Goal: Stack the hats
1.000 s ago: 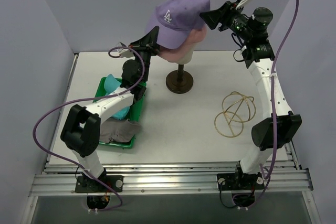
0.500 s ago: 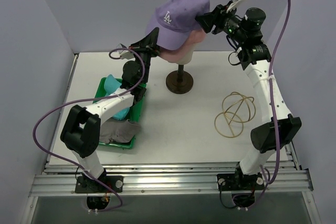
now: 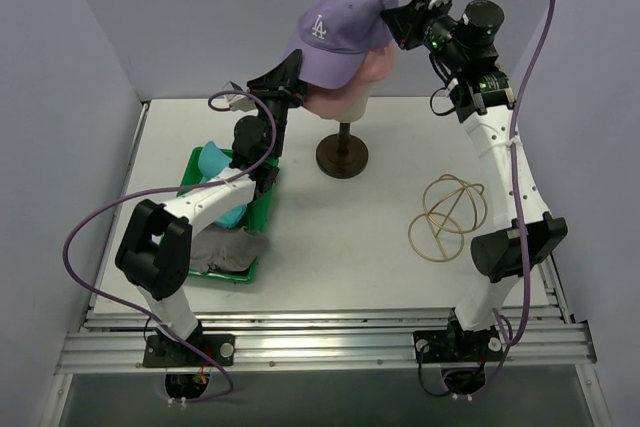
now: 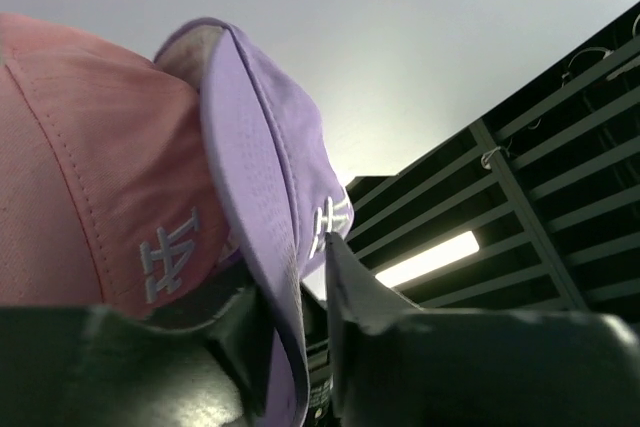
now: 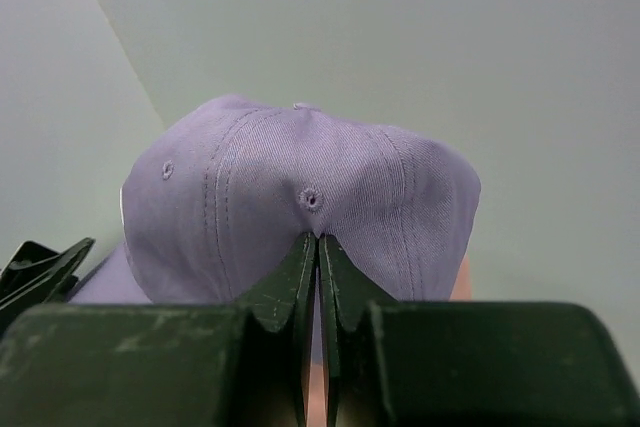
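In green tray (image 3: 263, 209): teal bucket hat (image 3: 214, 161), grey bucket hat (image 3: 226, 248). My left gripper (image 4: 305, 277): jaws clamped thin on lavender cap (image 3: 340, 37) brim. It sits over pink cap (image 3: 352, 85) on mannequin head (image 3: 352, 106). My right gripper (image 3: 392, 23): jaws nearly together, pinching its rear crown.

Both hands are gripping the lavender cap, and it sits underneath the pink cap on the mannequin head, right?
Not underneath: the lavender cap sits over the pink cap, as the top external view shows. The left hand and right hand do grip it.
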Robot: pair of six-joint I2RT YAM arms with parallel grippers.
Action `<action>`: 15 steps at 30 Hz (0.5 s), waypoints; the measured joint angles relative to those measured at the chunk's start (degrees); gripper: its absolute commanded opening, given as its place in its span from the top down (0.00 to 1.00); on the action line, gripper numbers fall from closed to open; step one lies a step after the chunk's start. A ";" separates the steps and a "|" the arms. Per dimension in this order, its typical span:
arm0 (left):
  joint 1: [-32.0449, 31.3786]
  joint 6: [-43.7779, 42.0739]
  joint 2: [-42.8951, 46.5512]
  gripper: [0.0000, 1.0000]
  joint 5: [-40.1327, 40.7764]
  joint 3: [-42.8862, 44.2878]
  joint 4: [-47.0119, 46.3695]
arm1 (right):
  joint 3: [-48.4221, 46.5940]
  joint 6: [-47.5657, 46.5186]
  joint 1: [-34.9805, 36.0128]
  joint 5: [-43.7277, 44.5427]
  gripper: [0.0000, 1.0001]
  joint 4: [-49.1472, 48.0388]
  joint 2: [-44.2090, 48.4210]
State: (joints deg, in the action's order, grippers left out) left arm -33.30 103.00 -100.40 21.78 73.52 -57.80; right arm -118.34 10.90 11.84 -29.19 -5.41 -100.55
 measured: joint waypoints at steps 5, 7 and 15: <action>0.00 0.11 -0.50 0.59 -0.83 0.04 -1.16 | -4.20 -1.22 0.00 1.57 1.00 1.90 -2.21; 0.02 0.07 -1.03 0.63 -1.09 0.52 -1.11 | -5.33 -1.62 0.00 1.99 1.00 2.67 -2.49; 0.02 -0.15 -2.80 0.71 -2.34 1.90 -2.45 | -5.84 -2.75 -0.02 2.32 1.00 3.13 -2.54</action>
State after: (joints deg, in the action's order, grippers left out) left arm -33.28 102.85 -103.20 19.44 75.42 -60.25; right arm -124.18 8.14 11.81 -26.87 -2.28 -103.09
